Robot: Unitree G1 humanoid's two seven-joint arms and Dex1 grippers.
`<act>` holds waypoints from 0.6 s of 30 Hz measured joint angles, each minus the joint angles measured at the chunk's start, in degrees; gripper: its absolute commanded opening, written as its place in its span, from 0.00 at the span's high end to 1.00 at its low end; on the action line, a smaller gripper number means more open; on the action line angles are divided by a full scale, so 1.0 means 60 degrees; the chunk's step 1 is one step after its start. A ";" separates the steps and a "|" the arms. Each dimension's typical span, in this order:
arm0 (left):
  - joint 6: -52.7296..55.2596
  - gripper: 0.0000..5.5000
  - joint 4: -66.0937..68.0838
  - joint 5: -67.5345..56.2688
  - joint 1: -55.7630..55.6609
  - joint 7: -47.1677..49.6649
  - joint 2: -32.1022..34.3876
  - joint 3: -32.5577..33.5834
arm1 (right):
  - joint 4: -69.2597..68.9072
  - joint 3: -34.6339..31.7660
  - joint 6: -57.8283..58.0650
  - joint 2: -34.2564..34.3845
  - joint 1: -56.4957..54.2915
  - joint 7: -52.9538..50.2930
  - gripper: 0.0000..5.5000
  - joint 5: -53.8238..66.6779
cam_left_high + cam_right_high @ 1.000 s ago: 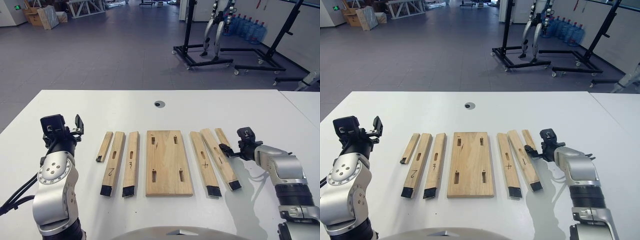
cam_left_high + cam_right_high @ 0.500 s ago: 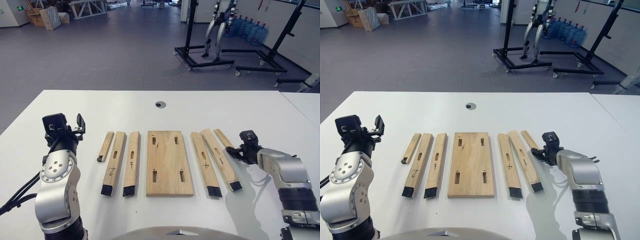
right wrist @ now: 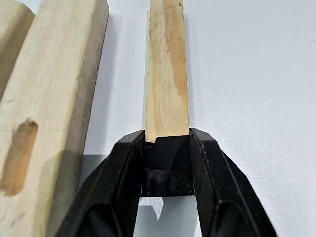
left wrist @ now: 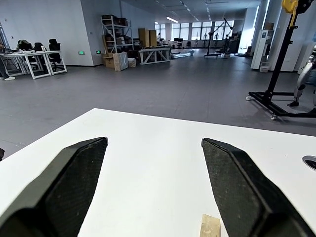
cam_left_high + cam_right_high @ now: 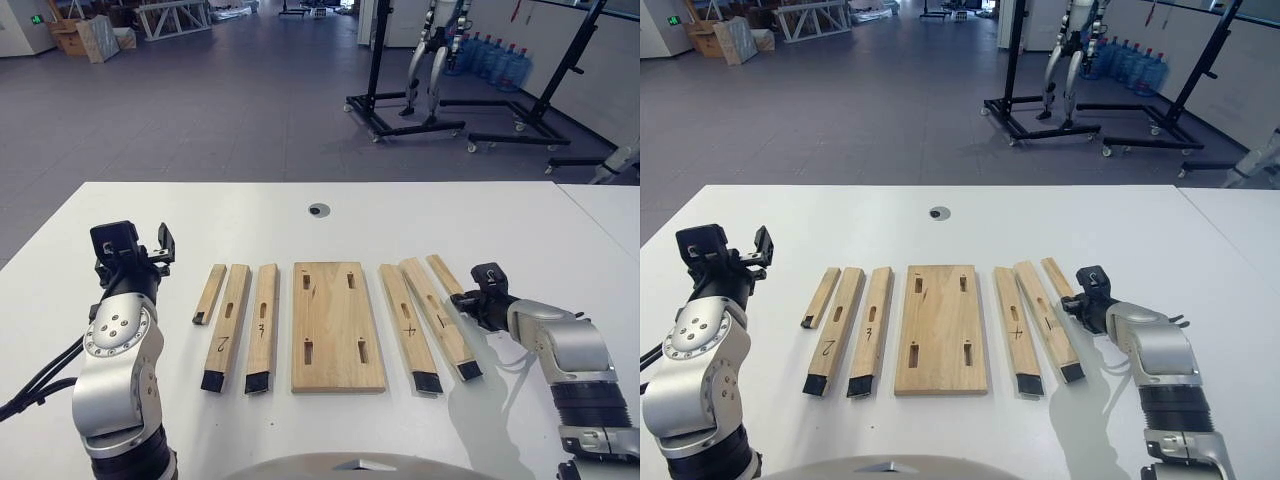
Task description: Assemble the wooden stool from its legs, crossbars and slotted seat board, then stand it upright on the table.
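The slotted seat board (image 5: 338,325) lies flat at the table's middle. Left of it lie two legs (image 5: 227,325) (image 5: 262,325) and a short crossbar (image 5: 210,293). On its right are two more legs (image 5: 408,325) (image 5: 437,318) and a second short crossbar (image 5: 444,274). My right gripper (image 5: 470,298) is low on the table, shut on the near, dark-tipped end of that crossbar (image 3: 166,74), one finger (image 3: 123,168) against each side. My left gripper (image 5: 130,245) hovers left of the parts, open, holding nothing between its fingers (image 4: 74,173).
A round cable hole (image 5: 319,210) sits in the white table (image 5: 200,210) behind the board. Bare table surface lies in front of and behind the row of parts. A second table (image 5: 610,210) adjoins at the right. Black wheeled frames (image 5: 420,110) stand on the floor beyond.
My right gripper has drawn slightly rightward off the outer leg and its fingers have come together on the crossbar's near end. The left arm has barely shifted.
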 measured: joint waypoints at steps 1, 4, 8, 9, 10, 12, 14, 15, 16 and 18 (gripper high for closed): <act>0.0039 0.37 0.0020 -0.0038 -0.0006 -0.0008 -0.0004 0.0025 | 0.0038 -0.0053 -0.0064 0.0003 -0.0015 0.0021 0.76 0.0001; 0.0549 0.37 0.0255 -0.0651 -0.0490 -0.0250 -0.0102 0.0566 | 0.0491 -0.0286 -0.0437 0.0021 -0.0426 0.0088 0.76 0.0008; 0.1749 0.37 0.0737 -0.2453 -0.1702 -0.1029 -0.0356 0.1677 | 0.0578 -0.0752 -0.1215 -0.0007 -0.2064 0.0016 0.76 0.0051; 0.2155 0.37 0.0902 -0.3154 -0.2098 -0.1307 -0.0473 0.2023 | 0.0371 -0.0769 -0.1359 0.0035 -0.2573 0.0029 0.76 0.0153; 0.2510 0.37 0.1036 -0.3772 -0.2458 -0.1518 -0.0602 0.2238 | 0.0108 -0.0700 -0.1431 0.0167 -0.3015 0.0087 0.76 0.0280; 0.3197 0.37 0.1475 -0.5319 -0.3423 -0.1655 -0.1330 0.3130 | -0.0738 -0.0034 -0.1629 0.0772 -0.3506 0.0328 0.76 0.0518; 0.3686 0.37 0.2000 -0.6873 -0.4275 -0.1376 -0.2100 0.4044 | -0.1239 0.1072 -0.1863 0.1516 -0.3500 0.0705 0.76 0.0725; 0.3855 0.37 0.2218 -0.7522 -0.4548 -0.1199 -0.2352 0.4344 | -0.1374 0.1480 -0.2050 0.1746 -0.3397 0.0860 0.76 0.0735; 0.4060 0.37 0.2436 -0.8375 -0.4706 -0.0941 -0.2529 0.4580 | -0.1510 0.1944 -0.2328 0.2061 -0.3178 0.1026 0.76 0.0751; 0.4251 0.37 0.2634 -0.9459 -0.4703 -0.0413 -0.2542 0.4729 | -0.1514 0.2376 -0.2668 0.2354 -0.2754 0.1228 0.76 0.0741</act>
